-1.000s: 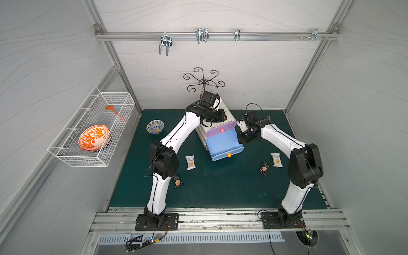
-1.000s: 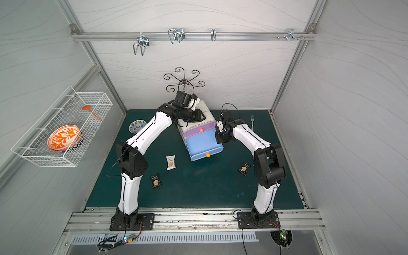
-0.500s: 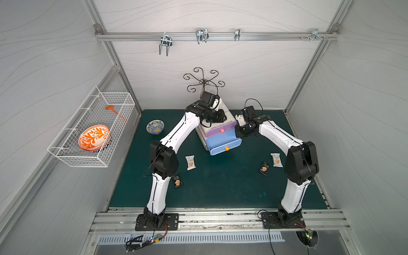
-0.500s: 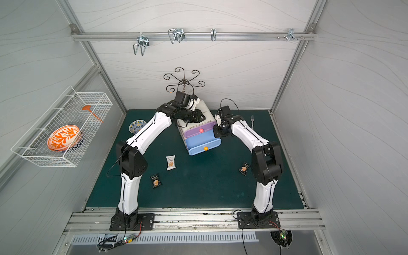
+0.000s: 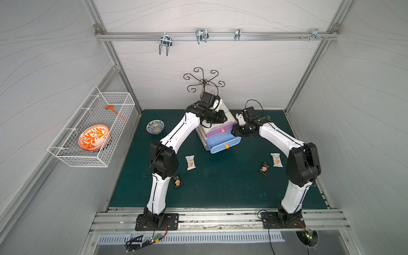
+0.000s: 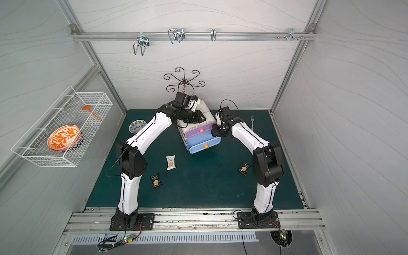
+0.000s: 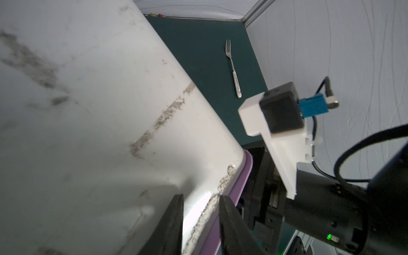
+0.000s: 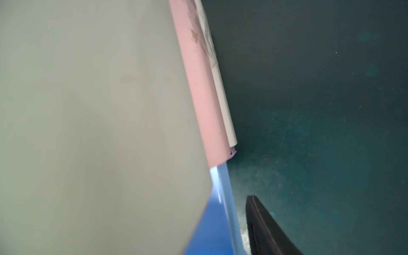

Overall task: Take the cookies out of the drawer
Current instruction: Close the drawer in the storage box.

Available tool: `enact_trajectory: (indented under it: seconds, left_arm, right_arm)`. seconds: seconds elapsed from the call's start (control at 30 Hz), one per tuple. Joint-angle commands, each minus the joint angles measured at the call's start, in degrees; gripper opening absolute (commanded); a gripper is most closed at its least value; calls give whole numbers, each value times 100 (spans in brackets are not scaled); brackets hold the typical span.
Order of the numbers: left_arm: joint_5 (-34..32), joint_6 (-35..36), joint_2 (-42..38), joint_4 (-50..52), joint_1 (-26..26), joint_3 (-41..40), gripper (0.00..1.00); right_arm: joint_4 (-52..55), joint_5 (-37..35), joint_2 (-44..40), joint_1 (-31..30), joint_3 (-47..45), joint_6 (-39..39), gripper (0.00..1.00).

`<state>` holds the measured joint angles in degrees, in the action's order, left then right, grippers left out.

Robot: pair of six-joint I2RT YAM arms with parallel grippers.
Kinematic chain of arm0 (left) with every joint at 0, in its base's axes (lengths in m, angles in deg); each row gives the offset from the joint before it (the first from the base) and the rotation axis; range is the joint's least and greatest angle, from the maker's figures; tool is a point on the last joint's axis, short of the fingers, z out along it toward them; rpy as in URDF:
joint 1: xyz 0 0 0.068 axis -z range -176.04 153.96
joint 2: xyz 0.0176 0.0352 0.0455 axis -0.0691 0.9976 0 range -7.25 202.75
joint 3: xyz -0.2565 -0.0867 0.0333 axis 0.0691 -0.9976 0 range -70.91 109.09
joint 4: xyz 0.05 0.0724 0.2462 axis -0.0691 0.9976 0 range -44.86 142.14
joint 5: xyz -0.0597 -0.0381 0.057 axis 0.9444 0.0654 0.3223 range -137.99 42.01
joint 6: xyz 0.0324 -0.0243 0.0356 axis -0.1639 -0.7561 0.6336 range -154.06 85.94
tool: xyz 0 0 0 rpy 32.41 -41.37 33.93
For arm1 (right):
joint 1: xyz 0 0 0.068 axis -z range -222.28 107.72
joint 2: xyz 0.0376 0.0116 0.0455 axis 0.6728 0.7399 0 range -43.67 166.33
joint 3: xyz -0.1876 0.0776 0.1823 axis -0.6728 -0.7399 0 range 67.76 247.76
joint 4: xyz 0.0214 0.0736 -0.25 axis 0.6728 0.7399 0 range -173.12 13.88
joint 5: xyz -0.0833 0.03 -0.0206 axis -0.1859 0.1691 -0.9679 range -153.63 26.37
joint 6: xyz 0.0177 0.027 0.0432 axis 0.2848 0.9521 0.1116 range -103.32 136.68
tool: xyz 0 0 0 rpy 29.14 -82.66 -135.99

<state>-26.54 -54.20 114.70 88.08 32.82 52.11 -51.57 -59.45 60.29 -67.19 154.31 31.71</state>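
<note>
Left end effector [image 7: 201, 227] down on drawer unit [image 7: 99, 99] white top, jaws a narrow gap, nothing gripped. Right end effector [image 5: 234, 132] at unit's right side by blue drawer [image 5: 220, 142]; one finger [image 8: 265, 231] visible, opening can't tell. Blue drawer slightly out, purple drawer [image 5: 213, 133] in. Cookies on green counter [image 5: 220, 187], well apart from unit: left white packet [image 5: 190, 162], left black packet [image 5: 177, 181], right black packet [image 5: 264, 168], right white packet [image 5: 276, 159].
</note>
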Motion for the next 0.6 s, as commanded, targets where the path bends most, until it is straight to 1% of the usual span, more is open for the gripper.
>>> enact_trajectory:
  seconds: [0.0, 0.13, 0.23, 0.27, 0.3, 0.33, 0.37, 0.4, 0.43, 0.5, 0.57]
  left_arm:
    - [-269, -16, 407, 1137, -52, -373, 34]
    - [-264, -11, 410, 1146, -73, -375, 34]
    - [-265, -1, 393, 1165, -98, -405, 34]
    - [-257, -2, 382, 1159, -107, -424, 34]
    - [-236, -10, 378, 1140, -122, -443, 34]
    - [-222, -13, 373, 1142, -124, -445, 34]
    - [-207, -18, 366, 1134, -126, -450, 34]
    - [-196, -10, 356, 1125, -127, -468, 34]
    - [-197, -8, 356, 1125, -126, -471, 34]
    - [-157, -12, 357, 1119, -133, -481, 34]
    - [-141, -14, 355, 1125, -136, -479, 34]
  right_arm:
    - [-47, 61, -597, 81, -198, 73, 55]
    - [165, -10, -1387, 121, -811, 126, 56]
    - [69, 79, -2112, 153, -1475, 403, 55]
    - [-142, 236, -2388, 161, -1801, 615, 49]
    - [-513, 462, -2637, 170, -2220, 920, 35]
    - [-889, 720, -2778, 170, -2574, 1220, 24]
    - [-1385, 975, -2888, 179, -2949, 1601, 13]
    - [-1927, 1227, -2933, 178, -3319, 2001, 5]
    - [-2437, 1388, -2929, 163, -3620, 2351, 2]
    - [-3563, 1489, -2818, 56, -4163, 3050, 0]
    - [-4110, 1328, -2615, -116, -4340, 3331, 0]
